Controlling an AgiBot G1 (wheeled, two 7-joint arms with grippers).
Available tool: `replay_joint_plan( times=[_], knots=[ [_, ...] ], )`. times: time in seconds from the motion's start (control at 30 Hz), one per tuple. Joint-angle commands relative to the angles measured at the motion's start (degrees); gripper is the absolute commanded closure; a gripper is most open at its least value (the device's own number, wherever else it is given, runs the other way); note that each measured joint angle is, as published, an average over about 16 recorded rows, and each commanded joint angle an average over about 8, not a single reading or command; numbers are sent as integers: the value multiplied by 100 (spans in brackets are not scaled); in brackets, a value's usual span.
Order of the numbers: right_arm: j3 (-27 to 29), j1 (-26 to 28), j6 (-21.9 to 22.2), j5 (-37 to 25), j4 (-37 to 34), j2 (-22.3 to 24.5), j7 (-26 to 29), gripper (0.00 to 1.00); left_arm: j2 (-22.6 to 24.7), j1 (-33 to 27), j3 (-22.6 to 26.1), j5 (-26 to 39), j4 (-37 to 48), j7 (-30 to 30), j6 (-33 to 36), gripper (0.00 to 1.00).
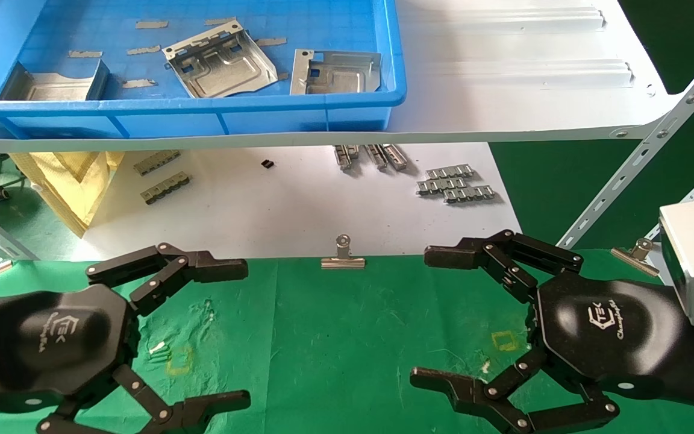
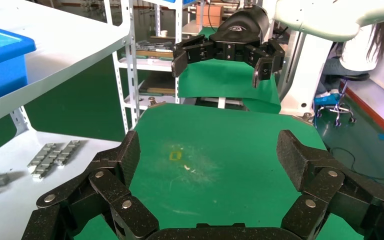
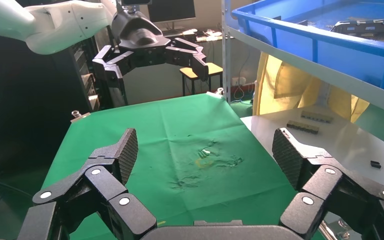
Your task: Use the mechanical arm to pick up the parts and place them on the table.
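I have both arms high over the near edge of the green-clothed table [image 1: 335,337]. My left pincer [image 1: 229,331] sits at the near left with its fingers spread wide and nothing between them; my right pincer [image 1: 437,319] mirrors it at the near right, equally wide and empty. The two point toward each other across a bare stretch of cloth carrying small yellow square marks [image 1: 506,341]. A silver binder clip [image 1: 343,256] grips the cloth's far edge between them.

Some of the parts are up on the white shelf board [image 1: 503,90], inside the blue plastic bin [image 1: 202,114] at far left. One stamped sheet-metal plate [image 1: 220,59] lies flat and skewed near the bin's middle, a second plate [image 1: 335,72] lies just right of it by the bin's right wall, and a third, bent-edged plate [image 1: 52,84] rests at the left end. Small flat grey tape pieces [image 1: 151,25] dot the bin floor around them.

Below the shelf, on the white sheet surface [image 1: 275,211], ribbed grey metal strips [image 1: 455,184] lie in a cluster at right.
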Motion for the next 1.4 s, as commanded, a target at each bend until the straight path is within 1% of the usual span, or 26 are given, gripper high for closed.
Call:
replay_joint_plan(
  times=[0.03, 0.07, 0.1, 0.13, 0.33, 1.4],
  knots=[
    [0, 0, 0, 0, 0, 0, 0, 0, 0, 0, 0, 0, 0, 0, 0, 0],
    [0, 0, 0, 0, 0, 0, 0, 0, 0, 0, 0, 0, 0, 0, 0, 0],
    [0, 0, 0, 0, 0, 0, 0, 14, 0, 0, 0, 0, 0, 0, 0, 0],
    [0, 0, 0, 0, 0, 0, 0, 25, 0, 0, 0, 0, 0, 0, 0, 0],
    [0, 0, 0, 0, 0, 0, 0, 100, 0, 0, 0, 0, 0, 0, 0, 0],
    [0, 0, 0, 0, 0, 0, 0, 100, 0, 1, 0, 0, -1, 0, 0, 0]
  ],
)
